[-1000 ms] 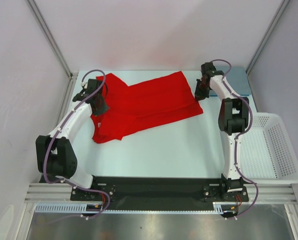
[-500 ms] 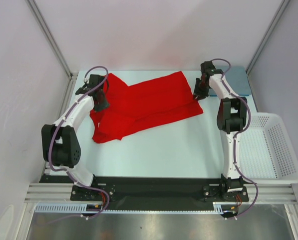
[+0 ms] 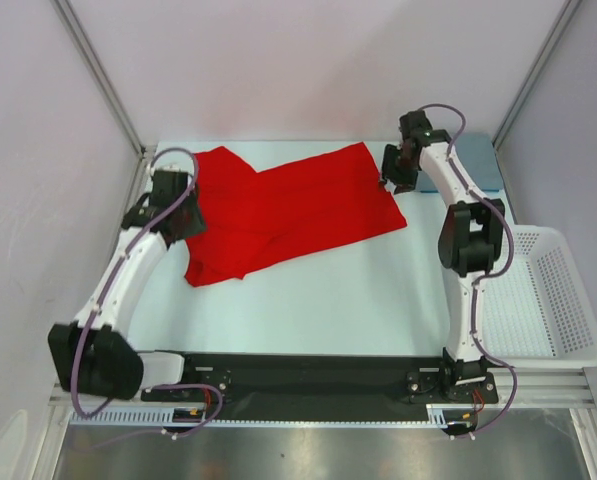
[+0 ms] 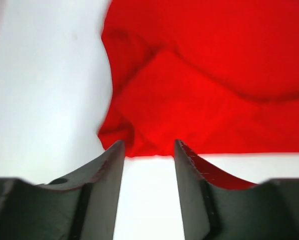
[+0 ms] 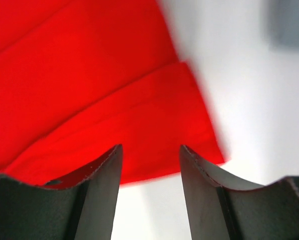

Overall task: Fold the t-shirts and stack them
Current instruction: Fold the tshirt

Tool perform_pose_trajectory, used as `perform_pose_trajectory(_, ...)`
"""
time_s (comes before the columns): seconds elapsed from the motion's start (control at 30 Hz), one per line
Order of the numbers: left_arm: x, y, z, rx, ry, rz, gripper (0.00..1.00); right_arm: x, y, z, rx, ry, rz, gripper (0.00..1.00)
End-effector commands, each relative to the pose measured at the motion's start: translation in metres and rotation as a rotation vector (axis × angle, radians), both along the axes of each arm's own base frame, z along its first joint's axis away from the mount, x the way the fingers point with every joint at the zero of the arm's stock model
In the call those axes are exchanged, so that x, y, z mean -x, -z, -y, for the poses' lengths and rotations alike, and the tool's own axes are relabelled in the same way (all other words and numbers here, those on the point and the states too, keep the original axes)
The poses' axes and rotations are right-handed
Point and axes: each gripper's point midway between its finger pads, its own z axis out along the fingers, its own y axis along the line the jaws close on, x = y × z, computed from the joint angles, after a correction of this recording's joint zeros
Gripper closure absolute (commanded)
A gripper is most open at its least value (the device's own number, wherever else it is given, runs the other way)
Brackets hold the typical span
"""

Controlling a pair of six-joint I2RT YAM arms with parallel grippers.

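Note:
The red t-shirt (image 3: 288,208) lies flat on the table, folded lengthwise, slanting from far right to near left. The slate blue t-shirt (image 3: 478,163) lies folded at the far right corner, partly behind the right arm. My left gripper (image 3: 190,222) hovers at the red shirt's left edge, open, with bare table between its fingers (image 4: 108,165); the cloth (image 4: 199,85) starts just past the tips. My right gripper (image 3: 391,178) is open above the red shirt's right edge (image 5: 114,100), holding nothing.
A white mesh basket (image 3: 538,295) stands at the right side of the table, beside the right arm. Metal frame posts rise at the far corners. The pale table (image 3: 328,290) stretches in front of the red shirt.
Both grippers have opened and let go of the red shirt. The left arm pulled back to the left off the cloth; the right gripper lifted slightly away from the shirt's right edge.

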Motion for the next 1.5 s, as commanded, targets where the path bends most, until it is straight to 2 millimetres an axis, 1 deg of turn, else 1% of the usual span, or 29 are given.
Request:
perform_pose_trajectory(0.0,0.038,0.038,0.023,0.146,0.064,-0.068,0.54,0.033,-0.068,-0.093,-0.177,-0.161,0.138,0.45)
perform_pose_trajectory(0.03,0.044,0.041,0.026,0.173,0.069,-0.064,0.55,0.034,-0.073,-0.117,-0.240,-0.195,0.185,0.45)
perform_pose_trajectory(0.1,0.051,0.055,0.030,0.218,0.082,-0.093,0.54,0.070,-0.070,-0.167,-0.375,-0.290,0.145,0.45)
perform_pose_trajectory(0.13,0.053,0.059,0.030,0.220,0.081,-0.102,0.53,0.093,-0.071,-0.206,-0.451,-0.322,0.109,0.45)
perform_pose_trajectory(0.17,0.053,0.062,0.026,0.218,0.071,-0.107,0.53,0.096,-0.075,-0.229,-0.515,-0.353,0.134,0.45)
perform_pose_trajectory(0.2,0.056,0.069,0.030,0.249,0.085,-0.128,0.53,0.115,-0.061,-0.246,-0.567,-0.374,0.075,0.45)
perform_pose_trajectory(0.23,0.057,0.072,0.029,0.259,0.082,-0.132,0.56,0.128,-0.066,-0.277,-0.640,-0.395,0.076,0.45)
perform_pose_trajectory(0.27,0.057,0.075,0.024,0.269,0.074,-0.140,0.61,0.138,-0.062,-0.289,-0.677,-0.395,0.048,0.45)
perform_pose_trajectory(0.3,0.059,0.080,0.025,0.281,0.076,-0.151,0.67,0.152,-0.049,-0.301,-0.713,-0.404,-0.002,0.46)
perform_pose_trajectory(0.33,0.060,0.081,0.028,0.308,0.089,-0.153,0.70,0.154,-0.056,-0.317,-0.782,-0.394,0.003,0.46)
perform_pose_trajectory(0.37,0.059,0.082,0.029,0.323,0.092,-0.144,0.73,0.170,-0.053,-0.333,-0.806,-0.420,-0.025,0.47)
perform_pose_trajectory(0.4,0.062,0.087,0.032,0.338,0.098,-0.152,0.75,0.176,-0.044,-0.342,-0.823,-0.428,-0.059,0.48)
perform_pose_trajectory(0.43,0.060,0.087,0.036,0.356,0.108,-0.143,0.78,0.179,-0.043,-0.350,-0.851,-0.415,-0.078,0.52)
perform_pose_trajectory(0.47,0.061,0.094,0.036,0.364,0.098,-0.161,0.79,0.187,-0.041,-0.359,-0.866,-0.431,-0.096,0.55)
perform_pose_trajectory(0.5,0.064,0.103,0.037,0.369,0.093,-0.187,0.84,0.187,-0.033,-0.362,-0.874,-0.420,-0.114,0.57)
perform_pose_trajectory(0.53,0.062,0.109,0.032,0.385,0.070,-0.196,0.87,0.187,-0.034,-0.366,-0.892,-0.412,-0.120,0.59)
perform_pose_trajectory(0.57,0.065,0.120,0.032,0.395,0.060,-0.234,0.90,0.188,-0.031,-0.367,-0.895,-0.406,-0.132,0.59)
perform_pose_trajectory(0.6,0.065,0.124,0.032,0.401,0.055,-0.245,0.94,0.188,-0.026,-0.368,-0.895,-0.399,-0.145,0.60)
perform_pose_trajectory(0.7,0.063,0.139,0.024,0.393,0.014,-0.274,0.97,0.188,-0.022,-0.368,-0.905,-0.393,-0.166,0.63)
perform_pose_trajectory(0.77,0.062,0.146,0.013,0.371,-0.027,-0.288,0.99,0.187,-0.018,-0.366,-0.902,-0.385,-0.170,0.63)
perform_pose_trajectory(0.83,0.063,0.156,0.002,0.353,-0.067,-0.319,0.99,0.184,-0.013,-0.362,-0.894,-0.374,-0.172,0.64)
perform_pose_trajectory(0.87,0.063,0.160,-0.007,0.338,-0.100,-0.329,0.99,0.183,-0.011,-0.360,-0.891,-0.369,-0.176,0.64)
perform_pose_trajectory(0.93,0.066,0.171,-0.013,0.351,-0.130,-0.371,0.99,0.179,-0.006,-0.355,-0.884,-0.355,-0.184,0.65)
perform_pose_trajectory(1.03,0.067,0.178,-0.029,0.368,-0.191,-0.385,1.00,0.176,0.000,-0.352,-0.874,-0.356,-0.186,0.65)
perform_pose_trajectory(1.17,0.076,0.189,-0.036,0.402,-0.226,-0.427,1.00,0.176,0.011,-0.354,-0.859,-0.347,-0.214,0.58)
perform_pose_trajectory(1.23,0.081,0.191,-0.036,0.429,-0.238,-0.432,1.00,0.176,0.018,-0.354,-0.846,-0.332,-0.227,0.54)
perform_pose_trajectory(1.3,0.081,0.187,-0.034,0.448,-0.229,-0.413,0.99,0.176,0.024,-0.356,-0.838,-0.324,-0.235,0.52)
perform_pose_trajectory(1.33,0.080,0.183,-0.028,0.480,-0.208,-0.403,1.00,0.175,0.023,-0.357,-0.839,-0.326,-0.230,0.52)
perform_pose_trajectory(1.47,0.071,0.156,-0.014,0.542,-0.134,-0.312,0.98,0.174,0.031,-0.360,-0.836,-0.313,-0.236,0.51)
